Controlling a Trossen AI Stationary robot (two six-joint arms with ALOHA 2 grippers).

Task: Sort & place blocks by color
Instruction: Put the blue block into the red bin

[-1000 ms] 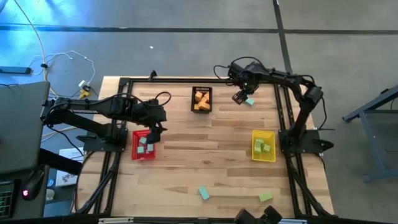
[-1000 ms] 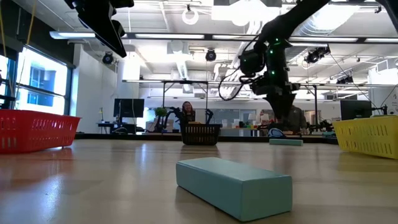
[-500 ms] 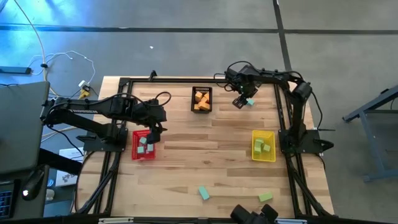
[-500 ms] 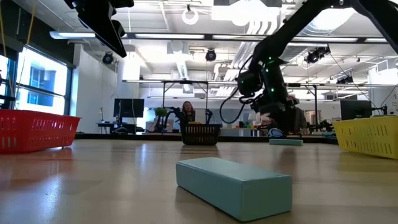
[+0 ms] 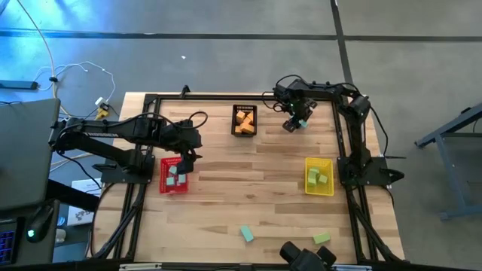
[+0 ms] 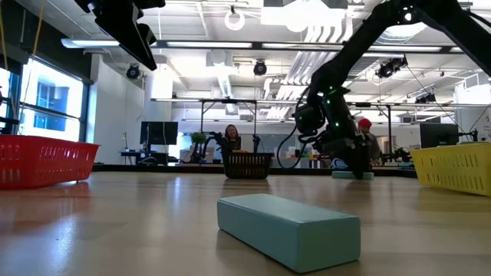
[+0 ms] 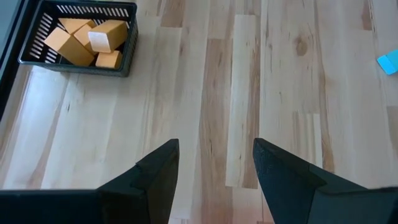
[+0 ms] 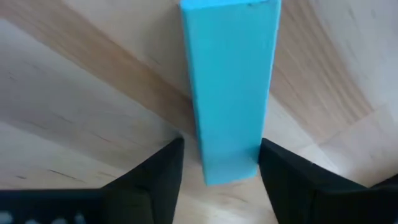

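Nearest the table's front edge, a teal bar [image 5: 246,233] and a light green block [image 5: 321,238] lie unsorted. Mid-table, the yellow basket [image 5: 318,188] holds green blocks and the red basket [image 5: 174,188] teal ones; the left gripper [image 5: 185,161] hangs above the latter, fingers apart, empty. Farther back, the black basket [image 5: 244,132] holds orange blocks. The right gripper [image 8: 221,163] straddles a teal block [image 8: 229,81] lying on the wood, fingers apart, apparently not yet clamped. Three blocks remain.
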